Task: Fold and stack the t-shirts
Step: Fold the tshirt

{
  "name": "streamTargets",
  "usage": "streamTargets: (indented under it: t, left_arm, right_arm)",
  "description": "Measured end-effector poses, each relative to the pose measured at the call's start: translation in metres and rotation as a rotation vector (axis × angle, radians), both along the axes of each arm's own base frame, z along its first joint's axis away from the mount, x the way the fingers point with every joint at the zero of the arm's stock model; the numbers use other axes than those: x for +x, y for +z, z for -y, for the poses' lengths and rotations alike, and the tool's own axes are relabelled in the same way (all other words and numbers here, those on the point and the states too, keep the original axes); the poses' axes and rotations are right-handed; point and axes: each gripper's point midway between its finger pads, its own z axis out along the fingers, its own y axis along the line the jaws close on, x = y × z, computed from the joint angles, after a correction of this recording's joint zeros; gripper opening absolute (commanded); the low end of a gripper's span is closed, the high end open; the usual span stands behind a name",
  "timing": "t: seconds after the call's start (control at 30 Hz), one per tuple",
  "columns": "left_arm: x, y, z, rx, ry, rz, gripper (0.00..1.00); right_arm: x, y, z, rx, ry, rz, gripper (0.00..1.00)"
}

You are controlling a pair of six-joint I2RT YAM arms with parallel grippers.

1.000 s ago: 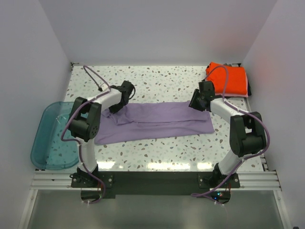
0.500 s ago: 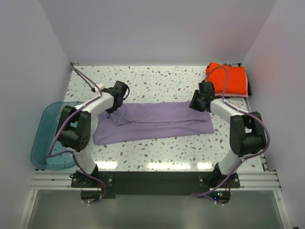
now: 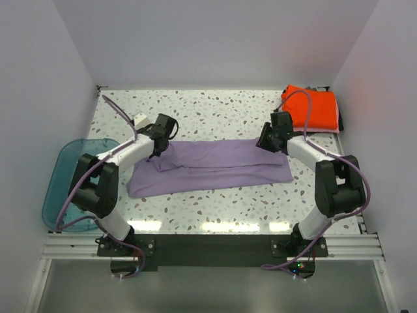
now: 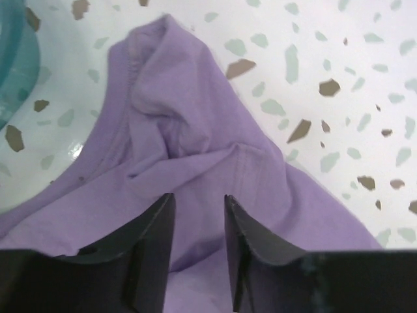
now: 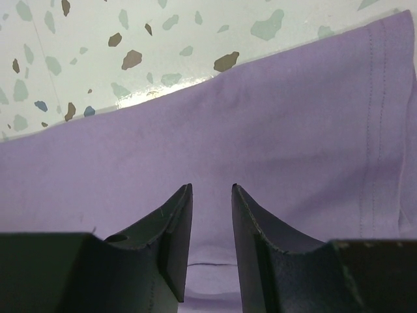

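The large lavender t-shirt (image 3: 215,163) lies as a long folded strip across the middle of the table. My left gripper (image 3: 156,150) hovers over its bunched left end (image 4: 176,130), jaws slightly apart with cloth showing between them (image 4: 199,195). My right gripper (image 3: 266,141) is over the shirt's far right edge (image 5: 260,130), jaws also slightly apart and empty (image 5: 212,187). The orange-red t-shirt (image 3: 313,107) lies folded at the back right, on top of thin dark and pink ones.
A teal translucent tub (image 3: 68,186) sits on the table's left side; its rim shows in the left wrist view (image 4: 13,59). The speckled tabletop (image 3: 215,111) is walled on three sides.
My left arm has swung its elbow out to the left and the gripper has shifted slightly left over the shirt's end. The right arm has barely moved.
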Motion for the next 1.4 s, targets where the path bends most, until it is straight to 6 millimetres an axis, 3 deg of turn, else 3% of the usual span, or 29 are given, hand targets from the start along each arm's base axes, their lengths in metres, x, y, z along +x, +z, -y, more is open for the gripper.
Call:
streamTargets:
  t: [0.13, 0.3, 0.5, 0.83, 1.13, 1.4]
  left_arm:
    - [0.001, -0.005, 0.02, -0.007, -0.04, -0.013, 0.52]
    - [0.004, -0.019, 0.031, -0.01, -0.042, -0.047, 0.59]
    - [0.002, -0.025, 0.042, -0.019, -0.063, -0.066, 0.59]
    - [-0.002, -0.028, 0.053, -0.04, -0.079, -0.071, 0.46]
    - [-0.021, -0.046, 0.051, -0.042, -0.073, -0.122, 0.13]
    - [-0.045, -0.035, 0.051, -0.06, -0.079, -0.084, 0.11]
  right_arm:
    - [0.0, 0.002, 0.0, 0.0, 0.001, 0.006, 0.34]
    - [-0.001, 0.005, 0.0, 0.002, 0.001, 0.012, 0.34]
    - [-0.001, 0.007, 0.0, 0.002, 0.001, 0.016, 0.34]
    - [-0.005, 0.003, 0.001, 0.0, 0.001, 0.005, 0.34]
    - [-0.005, 0.011, 0.001, 0.004, 0.001, 0.025, 0.34]
    - [-0.009, 0.013, 0.002, 0.006, 0.001, 0.031, 0.34]
